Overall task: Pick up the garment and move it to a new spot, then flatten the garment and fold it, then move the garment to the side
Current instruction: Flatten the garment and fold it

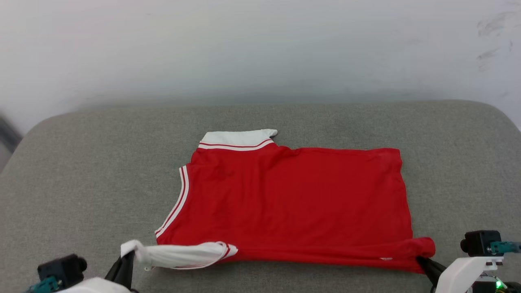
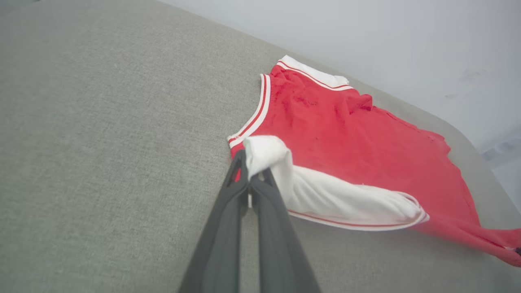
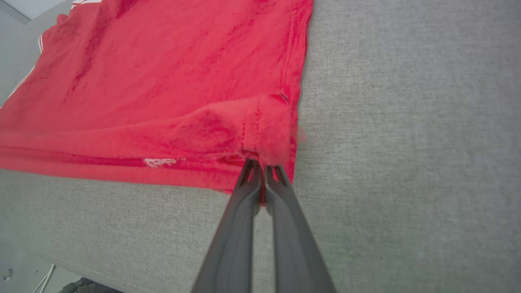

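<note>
The garment (image 1: 293,199), a red jersey with white sleeves and red-striped white trim, lies mostly flat on the grey cushioned surface (image 1: 101,171). Its collar end points left in the head view and its hem right. My left gripper (image 1: 129,255) is shut on the bunched white sleeve (image 2: 264,152) at the near left corner. My right gripper (image 1: 419,260) is shut on the red hem corner (image 3: 266,140) at the near right. Between the two grips the near edge is lifted and folded slightly over the body. The numerals are hidden.
The grey cushion (image 3: 407,142) stretches wide on all sides of the garment, with rounded corners at the back. A pale wall (image 1: 260,49) rises behind it. The cushion's front edge and a bit of floor (image 3: 24,276) appear in the right wrist view.
</note>
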